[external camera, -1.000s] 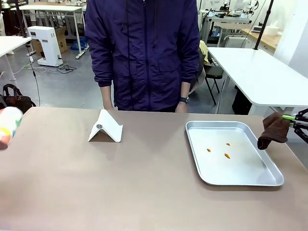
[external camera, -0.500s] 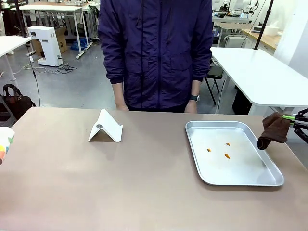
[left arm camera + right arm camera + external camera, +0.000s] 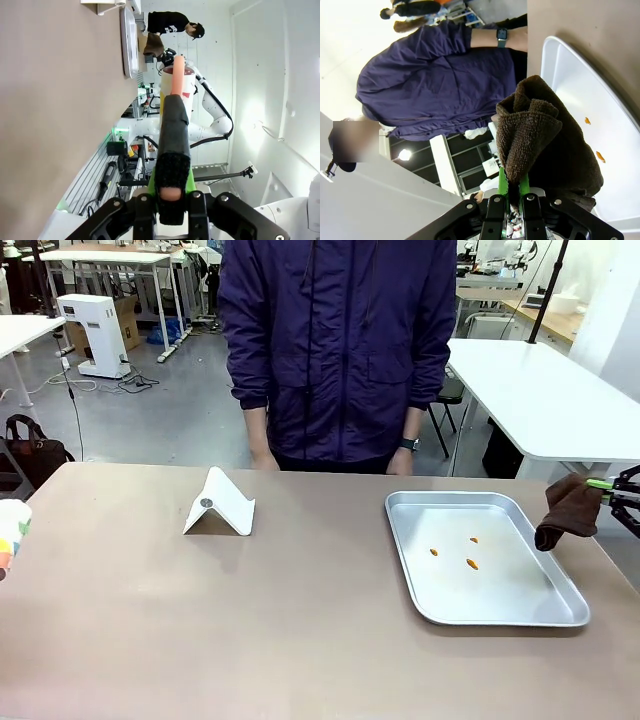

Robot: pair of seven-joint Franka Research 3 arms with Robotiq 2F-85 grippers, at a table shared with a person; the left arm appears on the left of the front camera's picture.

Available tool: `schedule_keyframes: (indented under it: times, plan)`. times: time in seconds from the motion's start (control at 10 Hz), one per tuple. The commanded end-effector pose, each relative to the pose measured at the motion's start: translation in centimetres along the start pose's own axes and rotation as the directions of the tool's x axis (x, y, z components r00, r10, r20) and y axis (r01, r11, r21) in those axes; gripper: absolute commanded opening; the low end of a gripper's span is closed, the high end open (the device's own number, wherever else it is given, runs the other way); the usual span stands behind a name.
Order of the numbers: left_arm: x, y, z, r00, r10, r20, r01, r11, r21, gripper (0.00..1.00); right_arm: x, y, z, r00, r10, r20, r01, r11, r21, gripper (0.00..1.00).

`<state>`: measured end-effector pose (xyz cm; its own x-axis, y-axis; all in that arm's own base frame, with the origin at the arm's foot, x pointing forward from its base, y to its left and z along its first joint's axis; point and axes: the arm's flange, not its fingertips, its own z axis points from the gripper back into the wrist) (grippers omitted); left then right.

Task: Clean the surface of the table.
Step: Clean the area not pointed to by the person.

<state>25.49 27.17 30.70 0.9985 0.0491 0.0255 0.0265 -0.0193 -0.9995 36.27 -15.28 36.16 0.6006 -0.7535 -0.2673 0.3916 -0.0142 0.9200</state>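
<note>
Grips a brown cloth [image 3: 568,512] in the right pincer [image 3: 622,496], clamped tight on a fold, at the right edge of the scene; hangs just right of the tray [image 3: 515,585], a little above the tabletop [image 3: 300,630], apparently touching nothing.

Spreads across the whole near scene as a matte brown tabletop, long axis running left to right; lies left of the cloth and below it.

Carries the metal tray at the right, with three orange bits [image 3: 471,564] inside, and a white folded stand [image 3: 220,505] left of the middle, toward the far side.

Clamps a dark rod-like thing [image 3: 172,140] in the left pincer [image 3: 170,186], pink at both ends; cannot tell its kind; looks along the tabletop toward the tray from the left end.

Stands at the far side as a person [image 3: 340,350], hands hanging by the far edge, off the tabletop.

Looks not yet begun on the wiping; probably calls for lowering the cloth and carrying it leftward along the long axis, past or around the tray, with the right arm by far the nearer to the cloth's work; risks snagging the tray rim on the way.
</note>
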Motion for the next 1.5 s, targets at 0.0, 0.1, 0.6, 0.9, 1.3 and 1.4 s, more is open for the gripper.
schedule_keyframes:
  times: [0.0,0.1,0.6,0.9,1.3,1.4]
  plan:
    - [-0.5,-0.3,-0.4,1.000,0.003,-0.007,-0.003,1.000,-0.008,0.22,-0.2,0.4,0.3,1.000,-0.003,-0.013,0.003,1.000,0.000,0.00]
    - [-0.5,-0.3,-0.4,1.000,0.003,-0.007,-0.003,1.000,-0.008,0.22,-0.2,0.4,0.3,1.000,-0.003,-0.013,0.003,1.000,0.000,0.00]
    - [-0.5,-0.3,-0.4,1.000,0.003,-0.007,-0.003,1.000,-0.008,0.22,-0.2,0.4,0.3,1.000,-0.003,-0.013,0.003,1.000,0.000,0.00]
    - [-0.5,-0.3,-0.4,1.000,0.003,-0.007,-0.003,1.000,-0.008,0.22,-1.2,2.0,-2.3,0.991,0.127,-0.040,-0.130,0.987,-0.092,0.09]
    - [-0.5,-0.3,-0.4,1.000,0.003,-0.007,-0.003,1.000,-0.008,0.22,-1.4,7.8,-10.0,0.945,0.305,-0.122,-0.327,0.834,-0.444,0.09]
    - [-0.5,-0.3,-0.4,1.000,0.003,-0.007,-0.003,1.000,-0.008,0.22,-1.8,8.2,-11.2,0.922,0.368,-0.121,-0.375,0.771,-0.514,0.09]
